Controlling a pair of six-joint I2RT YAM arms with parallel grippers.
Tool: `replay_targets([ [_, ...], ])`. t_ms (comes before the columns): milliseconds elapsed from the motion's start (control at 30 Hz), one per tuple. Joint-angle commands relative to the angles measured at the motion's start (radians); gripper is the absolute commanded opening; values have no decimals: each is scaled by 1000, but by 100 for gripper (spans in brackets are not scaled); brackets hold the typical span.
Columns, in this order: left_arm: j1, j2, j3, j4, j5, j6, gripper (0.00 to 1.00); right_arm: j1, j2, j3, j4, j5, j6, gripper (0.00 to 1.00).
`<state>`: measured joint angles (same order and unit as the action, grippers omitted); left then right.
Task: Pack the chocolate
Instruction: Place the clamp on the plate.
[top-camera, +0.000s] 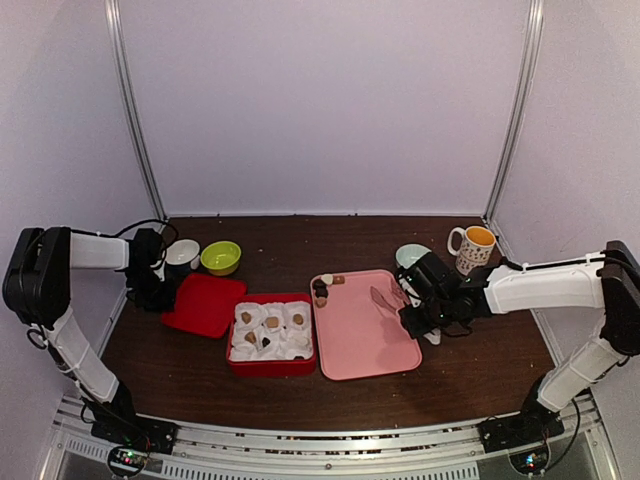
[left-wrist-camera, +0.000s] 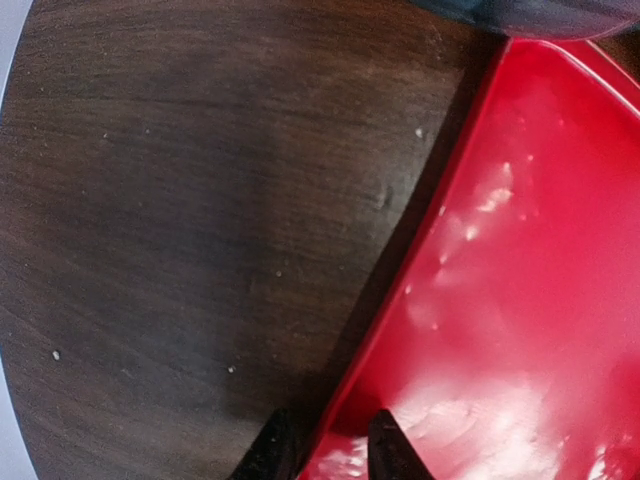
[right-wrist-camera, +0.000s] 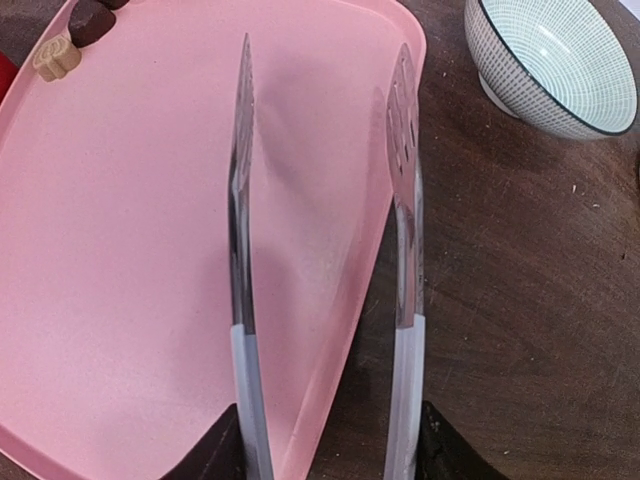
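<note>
**Top external view: chocolate packing, part done**

Item: chocolate (top-camera: 272, 323) sits in white paper cups inside the red box (top-camera: 240, 362), at 9 o'clock from the pink tray (top-camera: 365, 345). A few loose pieces (top-camera: 321, 291) wait at the tray's 11 o'clock corner.

Right gripper (right-wrist-camera: 330, 455): clamped on the tongs (right-wrist-camera: 240, 250), blades apart and empty, over the tray's 3 o'clock edge.

Left gripper (left-wrist-camera: 330, 452): fingers straddle the rim of the red lid (top-camera: 205, 305), at 10 o'clock from the box. They do not pinch it yet.

Status, as judged: most pieces boxed. Still to do are the tray pieces, then the lid.
</note>
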<state>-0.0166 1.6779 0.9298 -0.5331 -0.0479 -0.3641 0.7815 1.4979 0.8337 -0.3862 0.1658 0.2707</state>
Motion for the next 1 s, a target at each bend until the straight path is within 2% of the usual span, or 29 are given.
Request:
replay_targets([
  [0, 2, 11, 22, -16, 10, 14, 24, 7, -39, 2, 50, 73, -10, 53],
  [300, 2, 30, 47, -42, 11, 14, 26, 8, -115, -28, 90, 65, -21, 65],
  [867, 3, 111, 137, -192, 29, 25, 26, 7, -347, -189, 292, 43, -68, 66],
  [900, 3, 112, 136, -198, 32, 26, 25, 8, -351, -190, 294, 43, -68, 66],
  [967, 2, 115, 136, -207, 35, 28, 15, 7, -351, -193, 295, 41, -66, 66],
])
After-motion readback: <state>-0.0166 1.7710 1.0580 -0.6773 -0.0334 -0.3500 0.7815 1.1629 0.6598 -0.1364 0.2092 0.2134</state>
